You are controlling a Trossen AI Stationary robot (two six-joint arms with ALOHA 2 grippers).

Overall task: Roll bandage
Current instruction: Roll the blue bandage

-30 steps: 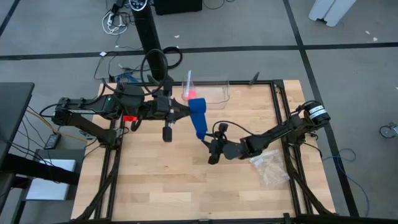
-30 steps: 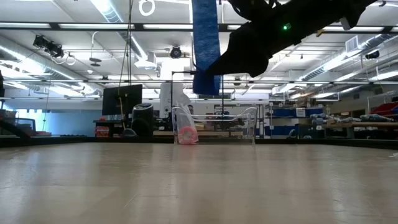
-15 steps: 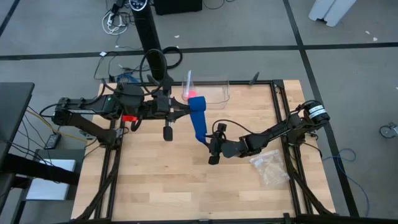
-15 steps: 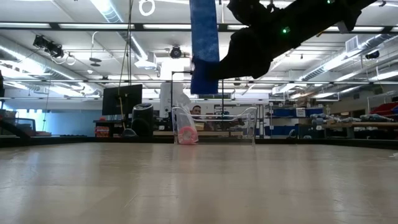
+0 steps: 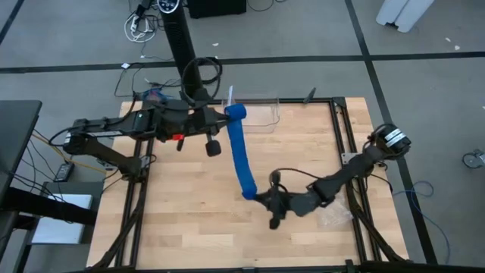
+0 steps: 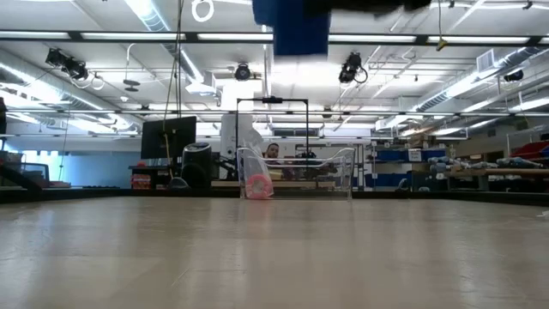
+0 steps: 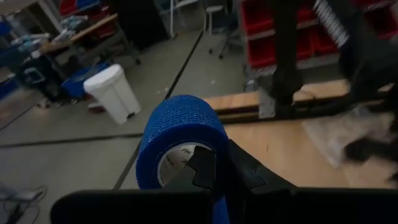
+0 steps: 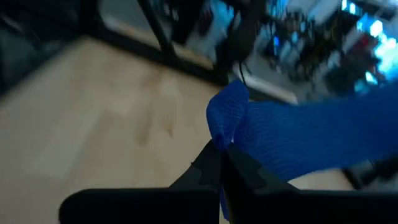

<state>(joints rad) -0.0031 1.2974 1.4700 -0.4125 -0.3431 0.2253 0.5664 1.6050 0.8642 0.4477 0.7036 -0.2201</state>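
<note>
**Blue bandage stretched taut above the table**

The bandage (image 5: 240,155) is a bright blue strip of stretchy fabric, part rolled, part drawn out. In the high view its rolled end, a small blue cylinder, sits at about 12 o'clock of the table's middle, and the flat strip runs from there towards 5 o'clock, ending near the table's centre. The left wrist view shows the roll (image 7: 180,140) end-on, with a pale core inside. The right wrist view shows the free end (image 8: 227,115) crumpled to a point. In the low view the strip (image 6: 296,30) hangs high, clear of the tabletop.

Bandage (image 5: 239,155) matt crinkly cloth (blue); table (image 5: 189,212) pale wood.
</note>
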